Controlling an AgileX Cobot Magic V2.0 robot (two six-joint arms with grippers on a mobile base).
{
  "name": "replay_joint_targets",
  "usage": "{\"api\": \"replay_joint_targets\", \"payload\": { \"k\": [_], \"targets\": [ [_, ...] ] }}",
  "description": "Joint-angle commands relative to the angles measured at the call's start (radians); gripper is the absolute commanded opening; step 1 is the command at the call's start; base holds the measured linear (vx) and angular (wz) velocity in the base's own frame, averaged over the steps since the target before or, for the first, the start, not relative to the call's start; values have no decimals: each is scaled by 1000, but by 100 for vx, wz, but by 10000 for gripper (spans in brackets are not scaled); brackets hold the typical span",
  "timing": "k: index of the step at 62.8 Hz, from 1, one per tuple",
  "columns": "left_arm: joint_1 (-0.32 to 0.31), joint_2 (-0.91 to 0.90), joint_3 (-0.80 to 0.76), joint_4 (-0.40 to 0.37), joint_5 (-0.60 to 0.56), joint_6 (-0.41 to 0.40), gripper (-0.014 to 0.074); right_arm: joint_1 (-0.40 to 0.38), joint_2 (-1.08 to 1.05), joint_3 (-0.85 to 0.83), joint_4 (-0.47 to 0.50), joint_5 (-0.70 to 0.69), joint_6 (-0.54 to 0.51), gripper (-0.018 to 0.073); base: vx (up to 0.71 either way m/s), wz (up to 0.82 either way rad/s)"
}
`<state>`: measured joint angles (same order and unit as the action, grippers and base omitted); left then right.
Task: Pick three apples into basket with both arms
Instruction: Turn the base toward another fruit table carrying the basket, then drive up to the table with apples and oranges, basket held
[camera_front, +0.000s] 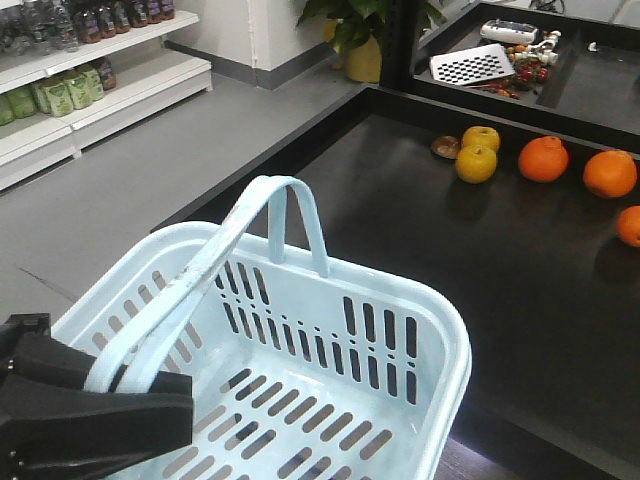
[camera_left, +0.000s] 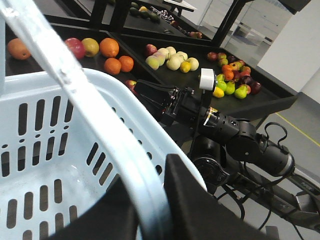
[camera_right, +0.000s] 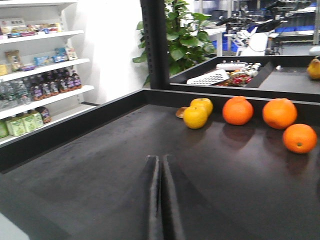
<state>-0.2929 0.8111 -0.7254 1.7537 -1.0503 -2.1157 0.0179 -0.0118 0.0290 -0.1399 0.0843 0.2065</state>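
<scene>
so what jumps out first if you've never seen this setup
The pale blue basket fills the foreground of the front view, empty, with its handle clamped in the left gripper. Beyond it on the black table, two yellow apples sit close together at the far edge, with three oranges to their right. The right gripper hangs shut over bare table.

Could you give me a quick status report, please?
Left fingers shut on handle of light blue plastic basket. Right fingers shut, empty, above black tabletop. Basket empty; two yellow apples ahead, unobstructed.
</scene>
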Motion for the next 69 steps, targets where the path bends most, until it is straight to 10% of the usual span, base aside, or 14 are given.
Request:
{"api": "replay_joint_targets", "payload": {
  "k": [1,69],
  "targets": [
    [-4,-7,-30,48,17,-28,-6,-7,-13,12,-12,-71,-1,-8,7,-27],
    [-4,-7,-30,48,17,-28,-6,-7,-13,12,-12,-71,-1,-8,9,-18]
  ]
}}
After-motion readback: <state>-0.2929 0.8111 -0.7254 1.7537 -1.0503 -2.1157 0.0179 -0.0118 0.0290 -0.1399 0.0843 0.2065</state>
